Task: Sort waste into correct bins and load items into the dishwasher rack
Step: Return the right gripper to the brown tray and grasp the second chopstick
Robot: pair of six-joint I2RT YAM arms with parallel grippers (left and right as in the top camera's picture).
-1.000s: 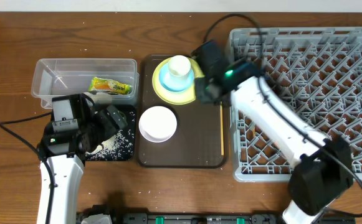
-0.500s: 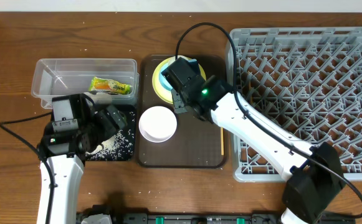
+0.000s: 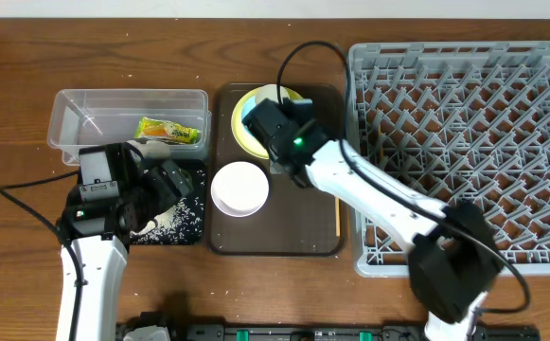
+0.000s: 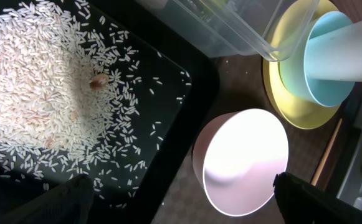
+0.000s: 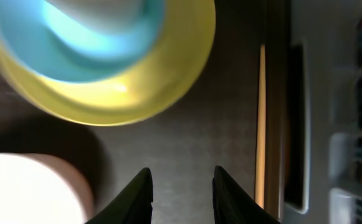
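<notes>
The left claw (image 4: 196, 198) is hanging wide open and empty above the shallow black rectangular tray (image 4: 193, 87), which is carrying the loose white rice grains (image 4: 37, 81). A pale lump (image 3: 154, 149) at its far edge is possibly the crumpled white tissue. Beside it, the white bowl with pinkish outside (image 3: 239, 188) is sitting on the dark brown serving tray (image 3: 293, 227), a thin wooden chopstick (image 3: 337, 204) lying along its right edge. The right claw (image 5: 182, 193) is hovering over the serving tray, jaws narrow, gripping nothing, just short of the round yellow plate (image 5: 168, 81), which is bearing the light blue bowl (image 4: 328, 92) and small white cup (image 4: 349, 53). The clear plastic rectangular tub (image 3: 66, 118) is holding the green-yellow-orange snack wrapper (image 3: 170, 131). The large grey pegged dishwasher rack (image 3: 464, 142) is standing at right.
</notes>
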